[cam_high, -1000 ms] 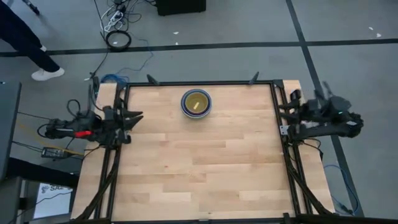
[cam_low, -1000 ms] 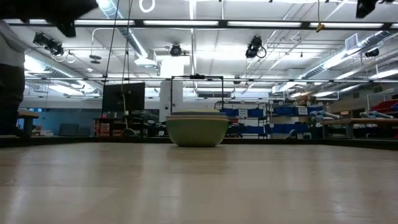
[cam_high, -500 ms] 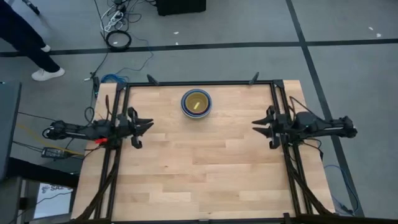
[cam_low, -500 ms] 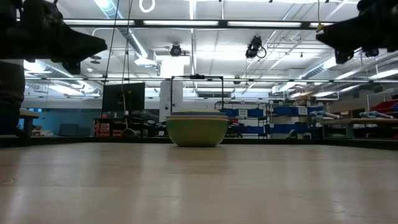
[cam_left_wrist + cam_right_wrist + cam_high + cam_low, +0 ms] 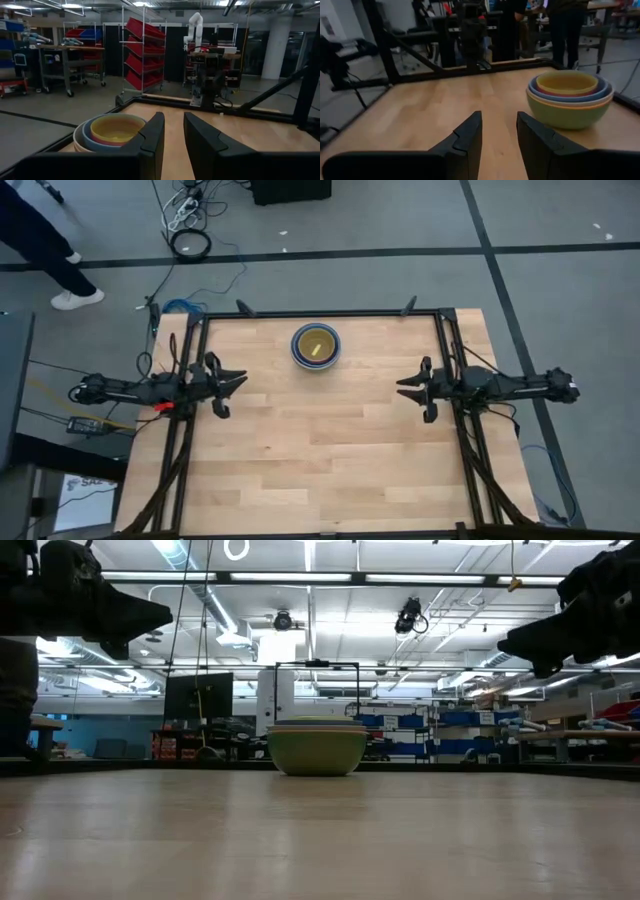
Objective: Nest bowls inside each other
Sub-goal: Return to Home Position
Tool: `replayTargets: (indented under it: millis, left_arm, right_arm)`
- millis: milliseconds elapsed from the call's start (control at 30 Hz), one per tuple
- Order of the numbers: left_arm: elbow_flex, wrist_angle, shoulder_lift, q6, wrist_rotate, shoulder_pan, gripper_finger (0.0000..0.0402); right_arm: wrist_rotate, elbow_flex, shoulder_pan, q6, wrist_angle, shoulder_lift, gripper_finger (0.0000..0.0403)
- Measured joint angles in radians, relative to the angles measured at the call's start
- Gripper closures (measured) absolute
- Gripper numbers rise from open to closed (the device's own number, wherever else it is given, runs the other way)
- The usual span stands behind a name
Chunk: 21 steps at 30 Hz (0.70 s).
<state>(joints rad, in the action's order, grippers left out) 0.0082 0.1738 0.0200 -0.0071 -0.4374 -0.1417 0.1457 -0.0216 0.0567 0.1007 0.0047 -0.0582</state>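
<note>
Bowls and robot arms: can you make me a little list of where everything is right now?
bowls: all nested in one pile, green on the outside, yellow in the middle
where the pile sits: on the wooden table, near the top edge in the high view, midway across
left gripper: open, empty, above the table's left side, apart from the pile
right gripper: open, empty, above the table's right side, apart from the pile
loose bowls: none in view

Inner bowls (image 5: 567,83) mostly hidden
</note>
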Motion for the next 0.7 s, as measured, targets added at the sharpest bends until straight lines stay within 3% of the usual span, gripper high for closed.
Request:
replayTargets:
  millis: [700]
  left_arm:
    - [0.0,-0.001,0.0,0.002,0.0,0.0,0.0321]
  right_arm:
    - [0.001,0.001,-0.007,-0.051,0.007,-0.014,0.0291]
